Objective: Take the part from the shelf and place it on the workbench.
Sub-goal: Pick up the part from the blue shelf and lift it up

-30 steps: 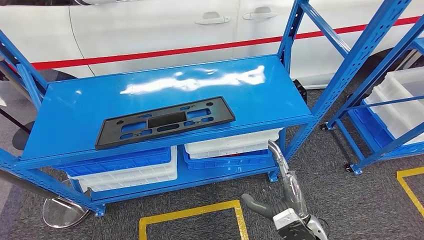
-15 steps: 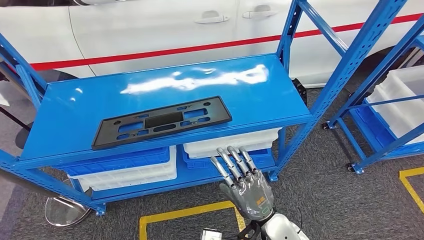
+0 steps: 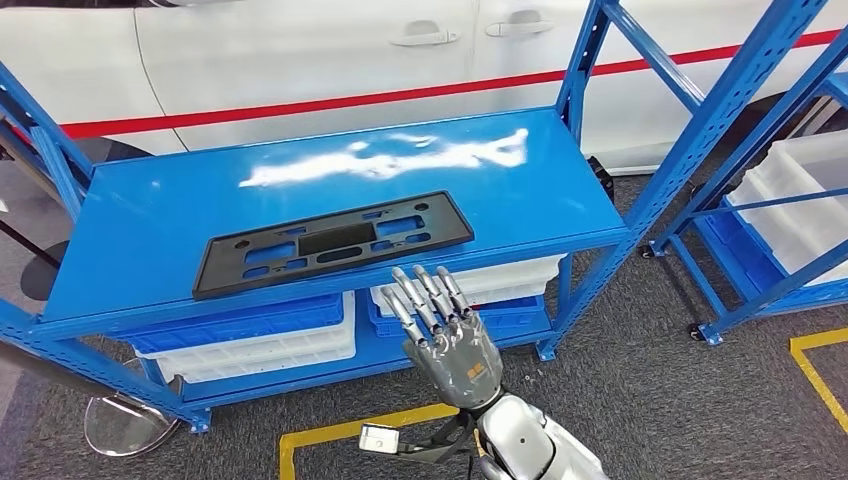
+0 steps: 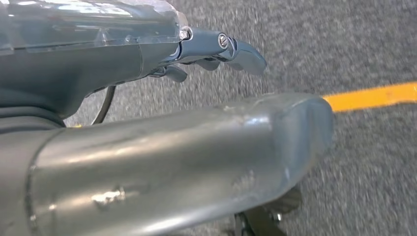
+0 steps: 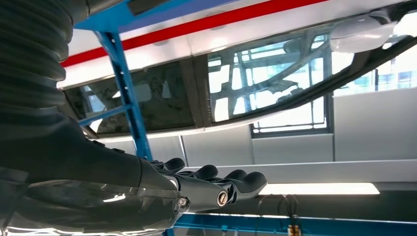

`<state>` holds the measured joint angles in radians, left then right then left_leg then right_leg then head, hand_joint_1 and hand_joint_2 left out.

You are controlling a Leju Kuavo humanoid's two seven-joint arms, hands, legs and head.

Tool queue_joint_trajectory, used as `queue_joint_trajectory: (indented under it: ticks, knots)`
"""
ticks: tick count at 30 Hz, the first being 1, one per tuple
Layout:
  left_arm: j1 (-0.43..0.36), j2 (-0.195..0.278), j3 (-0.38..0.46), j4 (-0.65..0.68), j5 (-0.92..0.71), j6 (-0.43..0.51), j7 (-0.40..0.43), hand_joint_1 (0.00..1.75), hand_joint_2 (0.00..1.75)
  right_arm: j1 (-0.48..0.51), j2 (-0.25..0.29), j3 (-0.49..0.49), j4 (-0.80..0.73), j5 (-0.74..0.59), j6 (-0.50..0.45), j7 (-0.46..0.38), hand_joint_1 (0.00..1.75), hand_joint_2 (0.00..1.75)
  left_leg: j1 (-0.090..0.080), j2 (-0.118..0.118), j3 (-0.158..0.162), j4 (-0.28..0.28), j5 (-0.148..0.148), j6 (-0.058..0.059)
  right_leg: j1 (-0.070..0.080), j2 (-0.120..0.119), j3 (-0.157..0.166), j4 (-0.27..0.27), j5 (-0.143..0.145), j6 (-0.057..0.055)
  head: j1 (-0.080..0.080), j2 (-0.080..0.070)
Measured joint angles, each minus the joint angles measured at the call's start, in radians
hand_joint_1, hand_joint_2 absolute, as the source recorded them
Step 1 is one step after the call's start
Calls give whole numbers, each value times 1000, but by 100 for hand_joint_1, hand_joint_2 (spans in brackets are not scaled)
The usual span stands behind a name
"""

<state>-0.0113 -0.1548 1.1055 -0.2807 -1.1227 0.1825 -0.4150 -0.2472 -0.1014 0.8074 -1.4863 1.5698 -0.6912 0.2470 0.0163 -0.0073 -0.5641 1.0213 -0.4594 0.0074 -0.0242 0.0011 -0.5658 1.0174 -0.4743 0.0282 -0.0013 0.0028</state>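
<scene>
Black plastic part (image 3: 333,244), flat with rectangular cut-outs, lies on the top deck of the blue steel shelf (image 3: 150,215), near the front edge, long side along that edge. Nothing touches it.

Right robot hand (image 3: 441,335): raised in front of the shelf, back of hand toward the head camera, fingers (image 3: 418,296) extended and slightly spread, holding nothing. Fingertips sit just below the shelf's front edge, near the part but apart from it. In the right wrist view the same hand (image 5: 196,189) shows straight dark fingers with nothing between them.

Left robot hand (image 4: 162,73): over grey carpet beside a yellow floor line (image 4: 373,96). Thumb and several dark fingers visible; whether it is spread or closed, cannot tell.

Containers: lower shelf level holds stacked trays, a blue tray (image 3: 240,322) over a white tray (image 3: 260,352) on the left, a white tray (image 3: 480,283) over a blue one on the right. Contents hidden by the deck above. A second blue rack at far right carries white bins (image 3: 800,215); contents not discernible.

Behind the shelf: white car (image 3: 330,50) with a red stripe.
</scene>
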Motion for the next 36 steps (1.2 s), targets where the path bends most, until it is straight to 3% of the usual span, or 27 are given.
queue_joint_trajectory:
  ticks: [2, 4, 6, 7, 8, 10, 11, 13, 16, 18, 20, 21, 22, 23, 25, 27, 30, 32, 33, 36]
  knots:
    - [-2, 5, 0, 1, -10, -3, 2, 0, 0, -35, 1, 49, 21, 0, -1, 31, 0, 175, 2, 1, 1, -7, 6, 15, -2, 0, -25, 56, -38, 5, 2, 0]
    - [-5, 10, 0, 1, -19, -11, 4, 0, 0, -51, 8, 89, 46, 0, -1, 34, 0, 175, -2, 1, -2, -8, 8, 22, 1, -1, -87, 187, -101, 6, 5, 0]
    - [-6, 14, 0, 2, -26, -19, 8, 0, 0, -51, 28, 112, 75, 0, -2, 17, 0, 175, -9, 0, -3, -7, 7, 26, 3, -1, -137, 282, -125, 3, 5, 0]
    - [-6, 15, 0, 2, -28, -21, 10, 0, 0, -50, 40, 118, 88, 0, -2, 9, 0, 175, -12, 0, -2, -7, 7, 26, 5, -1, -136, 273, -107, -2, 5, 0]
    - [-7, 17, 0, 2, -29, -23, 12, 0, 0, -49, 52, 122, 99, 1, -2, 1, 0, 175, -16, -1, 0, -7, 6, 27, 9, -1, -114, 225, -72, -10, 5, 0]
    - [-8, 18, 0, 4, -30, -28, 14, 0, 0, -50, 72, 126, 115, -1, -2, -17, 0, 175, -23, -2, 3, -6, 4, 26, 19, -1, -49, 85, -7, -32, 4, 0]
    - [-10, 19, 0, 6, -31, -31, 16, 0, 0, -51, 82, 126, 123, -9, -2, -36, 0, 175, -25, -1, 2, -6, 3, 24, 23, -3, -26, 34, 9, -40, 3, 0]
    - [-13, 21, 0, 9, -32, -36, 19, 0, 0, -52, 99, 120, 141, -37, -2, -89, 0, 175, -24, 0, 0, -6, 1, 16, 29, -4, -13, 0, 11, -45, 2, 0]
    - [-17, 25, 2, 10, -29, -56, 22, 0, 0, -56, 129, 93, 184, -73, -2, -164, 0, 175, -22, 1, -3, 8, -11, -1, 22, -4, -4, -20, 20, -50, 1, 0]
    - [-19, 29, 5, 10, -28, -75, 23, 0, 0, -58, 159, 72, 225, -78, -2, -199, 0, 175, -16, 1, -40, 91, -59, -15, 16, -7, 3, -31, 24, -55, -2, 0]
    - [-20, 30, 9, 11, -28, -89, 23, 0, 0, -60, 184, 56, 272, -82, 0, -220, 0, 175, -6, 2, -100, 213, -109, -30, 16, -9, 4, -31, 21, -58, -3, 0]
    - [-20, 32, 11, 11, -26, -94, 23, 0, 0, -61, 199, 50, 301, -82, 6, -223, 0, 175, -1, 2, -119, 249, -114, -36, 15, -9, 4, -29, 19, -56, -3, 0]
    - [-20, 34, 12, 12, -25, -97, 23, 0, 0, -63, 214, 43, 329, -82, 11, -224, 0, 175, 4, 2, -123, 250, -101, -41, 13, -8, 4, -26, 17, -53, -3, 0]
    - [-21, 37, 12, 12, -23, -101, 23, 0, 0, -66, 230, 38, 353, -85, 13, -225, 0, 175, 9, 3, -106, 211, -72, -46, 10, -6, 5, -22, 13, -49, -4, 0]
    - [-23, 43, 14, 12, -24, -111, 23, 0, 0, -69, 253, 26, 399, -102, 8, -232, 0, 175, 14, 3, -47, 86, -15, -52, 4, -5, 8, -11, 1, -36, -5, 0]
    - [-26, 46, 17, 14, -27, -121, 23, 0, 0, -69, 265, 10, 451, -133, 0, -238, 0, 175, 11, 0, -12, 15, -2, -40, 4, -6, 9, -3, -8, -20, -7, 0]
    - [-26, 48, 23, 16, -29, -132, 25, 0, 0, -67, 278, -25, 522, -166, -2, -231, 0, 175, 6, -2, -8, 9, -9, -9, 5, -4, 10, 1, -6, -2, -2, 0]
    - [-25, 50, 27, 16, -29, -139, 26, 0, 0, -69, 283, -50, 544, -181, 1, -219, 0, 175, 5, -1, 0, 6, -10, 6, 3, -3, -5, 36, -20, 5, 1, 0]
    - [-25, 51, 29, 16, -30, -142, 26, 0, 0, -71, 284, -63, 548, -188, 7, -213, 0, 175, 5, -1, 4, 5, -12, 12, 2, -3, -28, 79, -39, 7, 3, 0]
    - [-25, 55, 37, 16, -36, -147, 26, 0, 0, -69, 282, -99, 553, -202, 33, -196, 0, 175, -4, -1, 14, 5, -22, 25, 7, -3, -143, 261, -103, 5, 5, 0]
